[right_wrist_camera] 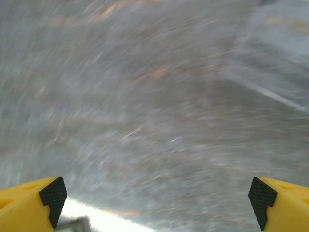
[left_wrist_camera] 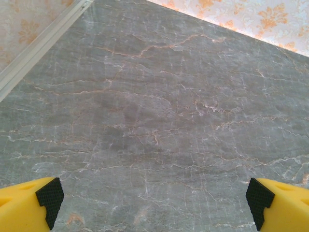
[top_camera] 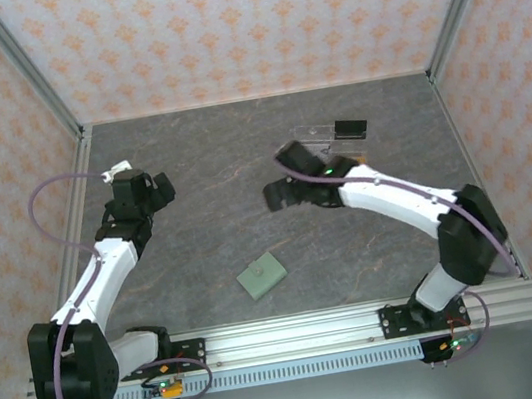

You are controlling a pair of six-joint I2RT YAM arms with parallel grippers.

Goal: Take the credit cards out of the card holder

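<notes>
This is a robot test cell of the lab kind, not a lived-in room: a grey marble-look table (top_camera: 212, 238) is boxed in by panels (top_camera: 238, 22) of peach floral wallpaper set in bare aluminium posts (top_camera: 23, 71). Along the near edge runs a slotted aluminium rail (top_camera: 298, 334). Bolted to it are a white-and-black left arm (top_camera: 104, 266) and right arm (top_camera: 397, 197), with a loose cable (top_camera: 37, 210) looping beside the left one.

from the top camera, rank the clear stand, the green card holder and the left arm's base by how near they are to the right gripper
1. clear stand: just beyond the right gripper, toward the back and slightly to the right.
2. card holder: lying flat toward the front, near the middle.
3. left arm's base: front left corner, clearly the farthest.
</notes>
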